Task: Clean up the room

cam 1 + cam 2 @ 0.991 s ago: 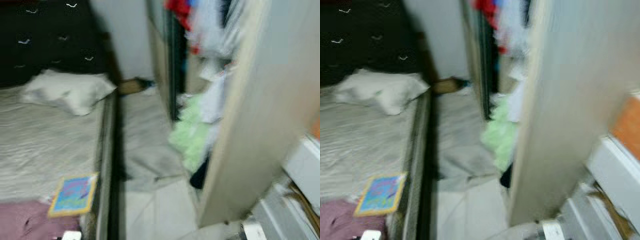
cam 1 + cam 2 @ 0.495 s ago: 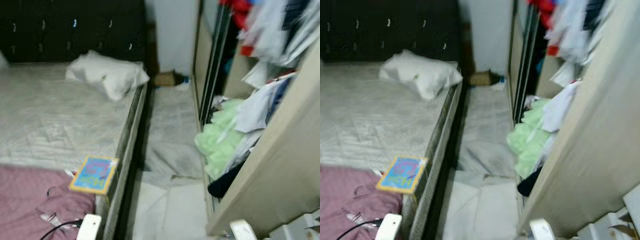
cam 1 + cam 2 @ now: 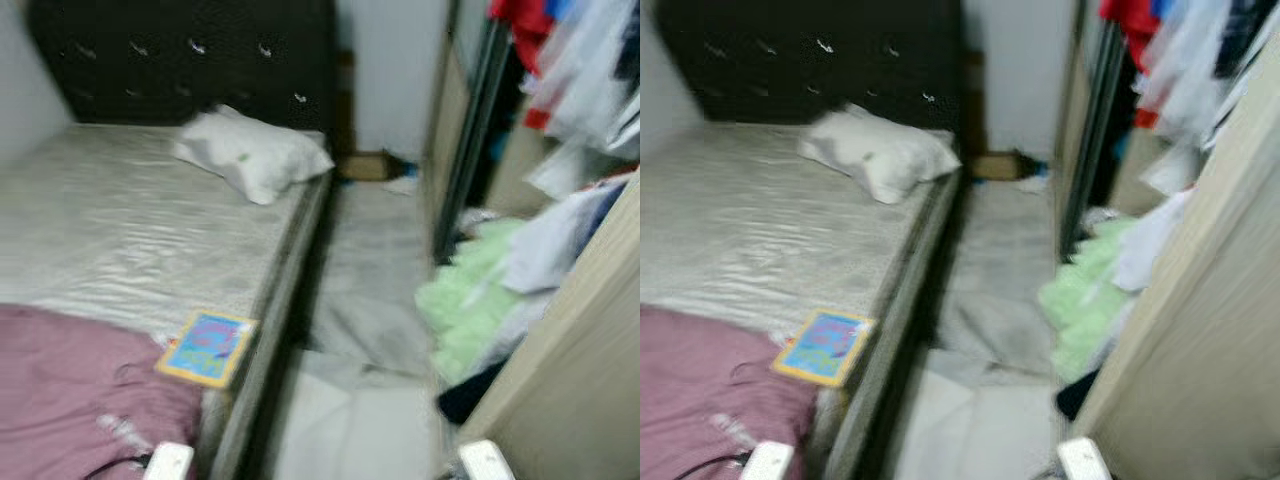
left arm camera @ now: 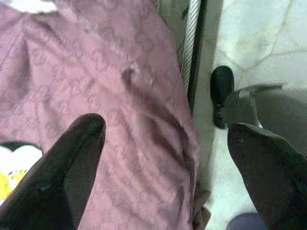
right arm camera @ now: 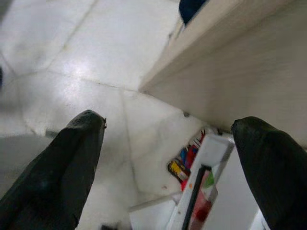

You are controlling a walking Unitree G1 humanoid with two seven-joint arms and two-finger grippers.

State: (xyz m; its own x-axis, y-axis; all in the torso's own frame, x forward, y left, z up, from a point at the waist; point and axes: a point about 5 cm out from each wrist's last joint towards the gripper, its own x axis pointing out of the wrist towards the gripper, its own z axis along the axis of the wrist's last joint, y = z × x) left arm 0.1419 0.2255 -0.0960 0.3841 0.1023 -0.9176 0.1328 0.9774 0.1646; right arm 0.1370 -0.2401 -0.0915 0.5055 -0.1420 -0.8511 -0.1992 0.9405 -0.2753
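Both arms hang low at the robot's sides; in the left wrist view the left gripper (image 4: 160, 143) points down with its two long black fingers (image 4: 67, 167) spread wide apart and nothing between them; under it lies a crumpled mauve patterned bedcover (image 4: 96, 96), draped over the bed's edge, with pale floor tiles (image 4: 254, 38) beside it; the right gripper (image 5: 168, 143) is likewise spread wide and empty, hanging over glossy white tiles next to the foot of a beige wooden wardrobe panel (image 5: 240, 72), with a small heap of bright packets (image 5: 184, 163) on the floor between its fingers. From the head camera, blurred, a bed with a grey-white quilted mattress (image 3: 130, 220) fills the 9 to 11 o'clock area, backed by a black buttoned headboard (image 3: 190, 60); a white crumpled pillow (image 3: 255, 155) rests at 12 o'clock by the headboard; a thin blue-and-yellow picture book (image 3: 207, 347) lies flat at the mattress edge around 7 o'clock, just beyond the mauve cover; at 3 o'clock pale green and white clothes (image 3: 480, 300) spill from the open wardrobe toward the floor, under hanging red and white garments (image 3: 560, 50); a grey rug (image 3: 375, 270) lies in the aisle between bed and wardrobe.
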